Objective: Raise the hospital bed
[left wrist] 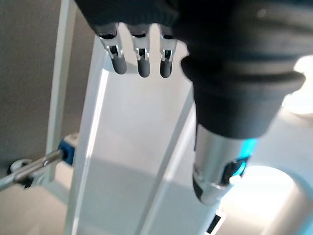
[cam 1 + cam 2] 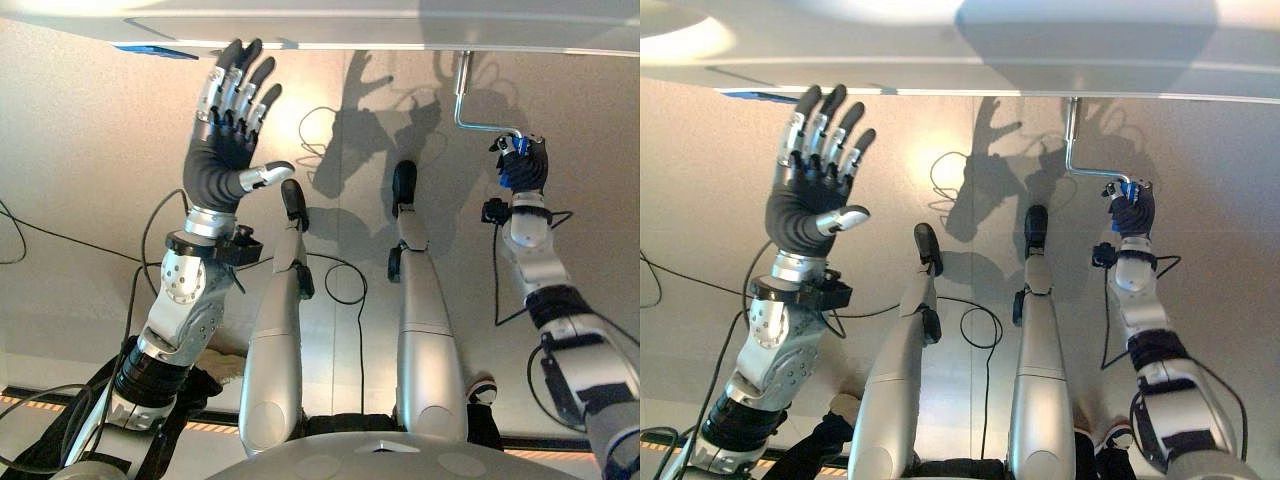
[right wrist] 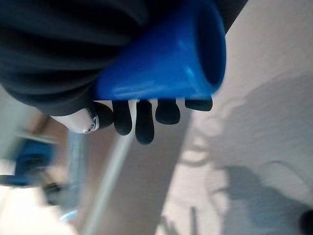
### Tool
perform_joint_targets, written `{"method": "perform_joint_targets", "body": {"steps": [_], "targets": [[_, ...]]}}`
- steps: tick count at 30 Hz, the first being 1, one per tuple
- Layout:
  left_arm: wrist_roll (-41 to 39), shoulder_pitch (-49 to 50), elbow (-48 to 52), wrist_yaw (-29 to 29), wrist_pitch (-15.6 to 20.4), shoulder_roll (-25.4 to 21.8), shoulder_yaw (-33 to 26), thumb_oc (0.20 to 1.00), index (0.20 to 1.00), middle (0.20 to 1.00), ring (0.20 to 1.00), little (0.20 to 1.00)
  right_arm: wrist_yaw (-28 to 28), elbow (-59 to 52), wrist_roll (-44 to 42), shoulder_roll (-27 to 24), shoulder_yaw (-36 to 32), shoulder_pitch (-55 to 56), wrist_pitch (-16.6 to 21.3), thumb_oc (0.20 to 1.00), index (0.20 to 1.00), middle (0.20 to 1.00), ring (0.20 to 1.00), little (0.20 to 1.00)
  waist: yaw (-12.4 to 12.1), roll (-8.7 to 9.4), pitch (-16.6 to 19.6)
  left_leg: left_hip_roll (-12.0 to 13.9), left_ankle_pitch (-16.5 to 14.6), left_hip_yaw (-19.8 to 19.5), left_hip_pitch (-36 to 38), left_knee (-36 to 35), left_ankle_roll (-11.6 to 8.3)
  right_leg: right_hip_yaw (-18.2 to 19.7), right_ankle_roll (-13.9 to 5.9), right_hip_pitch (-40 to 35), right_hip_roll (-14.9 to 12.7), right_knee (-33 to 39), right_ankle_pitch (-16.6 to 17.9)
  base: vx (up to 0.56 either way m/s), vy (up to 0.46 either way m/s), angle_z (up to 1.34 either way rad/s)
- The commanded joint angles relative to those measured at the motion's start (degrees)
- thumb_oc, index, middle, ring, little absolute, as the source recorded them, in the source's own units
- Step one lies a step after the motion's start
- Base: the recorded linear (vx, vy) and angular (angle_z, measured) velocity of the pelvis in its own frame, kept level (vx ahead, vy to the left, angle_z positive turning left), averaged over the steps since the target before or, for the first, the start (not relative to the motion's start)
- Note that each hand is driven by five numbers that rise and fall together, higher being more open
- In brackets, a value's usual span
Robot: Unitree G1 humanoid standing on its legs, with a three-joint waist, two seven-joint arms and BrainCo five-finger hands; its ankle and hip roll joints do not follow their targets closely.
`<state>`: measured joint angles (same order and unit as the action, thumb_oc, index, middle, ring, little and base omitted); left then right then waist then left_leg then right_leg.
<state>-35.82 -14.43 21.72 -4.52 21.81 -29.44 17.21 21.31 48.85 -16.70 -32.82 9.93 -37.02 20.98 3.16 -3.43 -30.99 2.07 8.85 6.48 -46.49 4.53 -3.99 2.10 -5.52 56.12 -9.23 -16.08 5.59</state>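
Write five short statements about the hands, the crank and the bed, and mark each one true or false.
1. The right hand is curled round the crank's blue grip. True.
2. The left hand holds the crank. False: it is raised with straight, spread fingers and holds nothing.
3. The crank's metal rod runs up to the bed frame. True.
4. Both hands are shut. False: the right is shut on the grip; the left is open.
5. The crank lies loose on the floor. False: it hangs from the bed frame, with its grip in the right hand.
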Motion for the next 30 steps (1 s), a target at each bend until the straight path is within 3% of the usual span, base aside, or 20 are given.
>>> {"method": "perform_joint_targets", "body": {"steps": [1,6,13,19,20,21,23,24,30], "targets": [[-0.49,-0.56,6.42,0.9,2.65,-0.48,0.33,1.0,1.0,1.0,1.0,1.0,-0.56,18.1,-10.93,-14.59,-5.17,-4.62,-8.31,0.2,0.2,0.2,0.2,0.2,-1.38,-1.86,1.2,0.01,-5.11,-3.34,0.5,4.73,-0.88,-3.5,-3.27,-1.46,2.86,-0.92,-1.99,0.0,-0.02,0.09],[-0.86,-3.18,5.93,0.94,1.79,-0.19,1.58,1.0,1.0,1.0,1.0,1.0,-5.17,27.81,-9.17,-11.81,1.67,-12.52,-13.12,0.2,0.2,0.2,0.2,0.2,-2.89,-2.86,1.2,-0.61,-5.61,-4.17,-2.01,6.78,-0.39,-3.89,-2.88,0.23,2.43,-2.59,-2.53,-0.01,-0.012,0.09],[-0.01,-7.42,3.55,-0.66,-0.18,4.6,3.85,1.0,1.0,1.0,1.0,1.0,-7.36,30.11,-5.29,1.78,7.08,-20.02,-17.38,0.2,0.2,0.2,0.2,0.2,-5.95,-5.61,1.2,-2.2,-6.18,-5.52,-6.99,9.81,0.82,-4.62,-2.92,3.41,0.56,-4.48,-2.82,0.0,0.064,0.1],[-0.31,-7.97,2.92,-2.21,-1.02,6.14,3.09,1.0,1.0,1.0,1.0,1.0,-7.04,27.23,-6.05,14.47,7.57,-20.49,-18.11,0.2,0.2,0.2,0.2,0.2,-6.98,-6.75,1.2,-3.75,-6.7,-5.79,-8.96,11.19,1.46,-4.07,-3.19,4.13,-0.84,-4.51,-2.51,0.01,0.101,0.06],[-0.31,-7.97,2.92,-2.21,-1.02,6.13,3.08,1.0,1.0,1.0,1.0,1.0,-7.03,27.22,-6.05,14.48,7.57,-20.49,-18.11,0.2,0.2,0.2,0.2,0.2,-6.97,-6.74,1.2,-3.76,-6.69,-5.79,-8.96,11.19,1.46,-4.07,-3.19,4.13,-0.85,-4.51,-2.51,0.01,0.105,0.01],[-0.18,-7.67,2.48,-3.02,-1.03,6.55,2.77,1.0,1.0,1.0,1.0,1.0,-6.89,25.09,-4.77,19.1,9.34,-21.02,-18.05,0.2,0.2,0.2,0.2,0.2,-7.1,-6.89,1.2,-4.24,-6.87,-5.81,-9.59,11.72,1.6,-3.92,-3.3,4.18,-1.29,-4.2,-2.25,0.01,0.113,0.04],[-0.15,-7.68,2.45,-3.36,-1.16,6.52,2.6,1.0,1.0,1.0,1.0,1.0,-6.86,24.22,-4.43,20.69,9.99,-21.02,-18.03,0.2,0.2,0.2,0.2,0.2,-7.14,-6.91,1.2,-4.4,-6.97,-5.68,-9.87,12.03,1.64,-3.75,-3.38,4.29,-1.46,-4.13,-2.09,0.01,0.109,0.05],[-0.13,-7.39,2.45,-3.82,-1.11,6.66,2.01,1.0,1.0,1.0,1.0,1.0,-7.4,21.9,-2.32,24.46,12.8,-20.44,-18.03,0.2,0.2,0.2,0.2,0.2,-7.29,-6.91,1.2,-4.71,-7.04,-5.52,-10.01,12.25,1.68,-3.75,-3.51,3.9,-1.87,-3.61,-1.79,0.01,0.06,0.04],[0.72,-7.37,2.48,-4.82,-0.28,6.56,0.89,1.0,1.0,1.0,1.0,1.0,-10.82,13.51,5.24,29.81,22.49,-20.46,-17.64,0.2,0.2,0.2,0.2,0.2,-7.49,-6.29,1.2,-5.04,-7.05,-5.26,-9.65,12.09,1.65,-3.55,-3.98,2.5,-2.32,-1.39,-0.75,0.01,0.076,0.03]]}}
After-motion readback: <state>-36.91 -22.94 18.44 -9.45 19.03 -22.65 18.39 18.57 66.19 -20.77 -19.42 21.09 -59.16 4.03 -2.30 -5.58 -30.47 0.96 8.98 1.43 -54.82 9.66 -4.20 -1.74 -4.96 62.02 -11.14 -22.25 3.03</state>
